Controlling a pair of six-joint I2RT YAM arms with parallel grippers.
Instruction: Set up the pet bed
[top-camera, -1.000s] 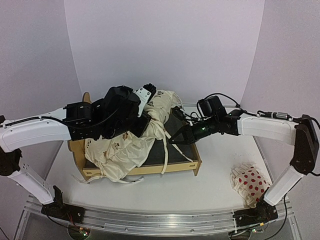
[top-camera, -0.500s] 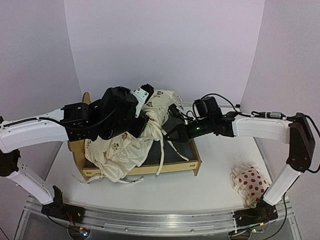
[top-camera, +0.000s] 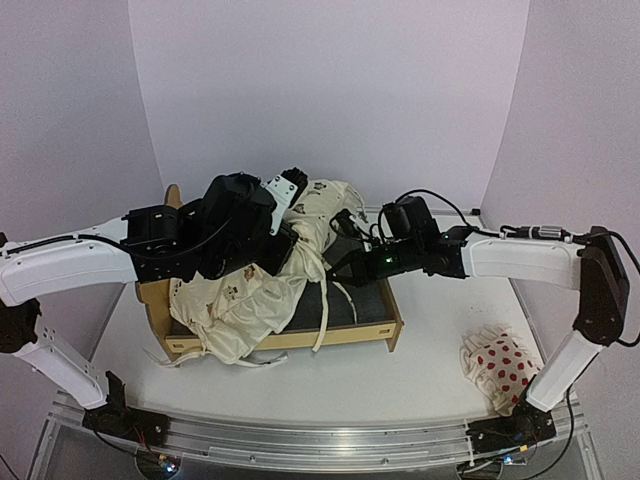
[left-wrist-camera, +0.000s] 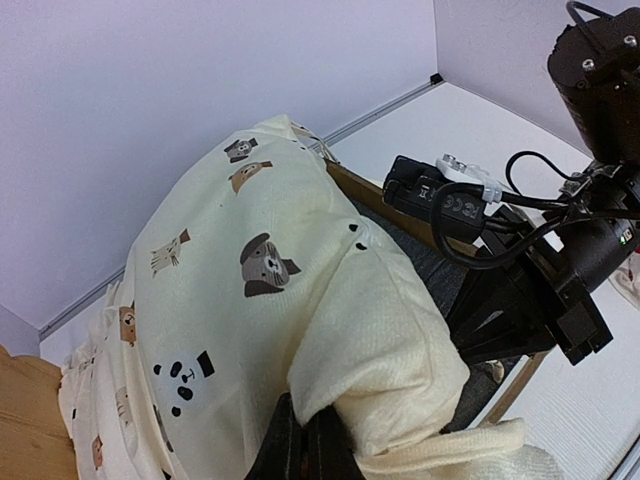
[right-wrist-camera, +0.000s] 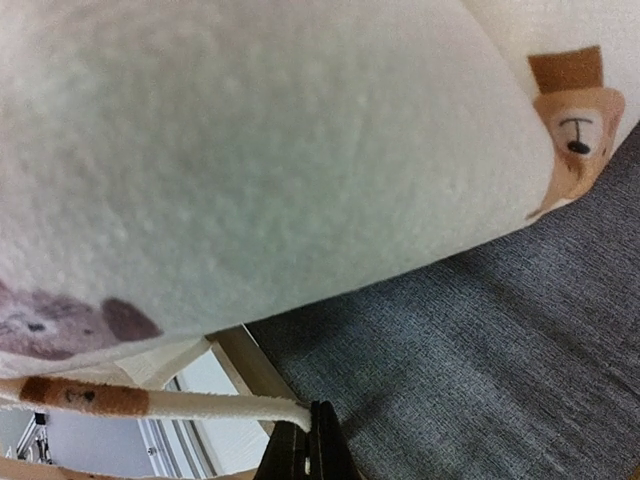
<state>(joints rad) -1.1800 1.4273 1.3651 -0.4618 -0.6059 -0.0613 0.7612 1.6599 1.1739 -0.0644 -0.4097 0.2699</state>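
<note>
Where bounded by lilac walls: white table, bearing pet bed heaped with cream cushion; left gripper pinched shut on cushion, right gripper on its tie.

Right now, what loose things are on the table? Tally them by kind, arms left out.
Wooden pet bed: 1
Animal-print cushion: 1
Red-dotted pillow: 1
Total: 3

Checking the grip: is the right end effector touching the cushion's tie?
Touching. Right wrist view: the tie ends pinched in the shut right end effector.
</note>
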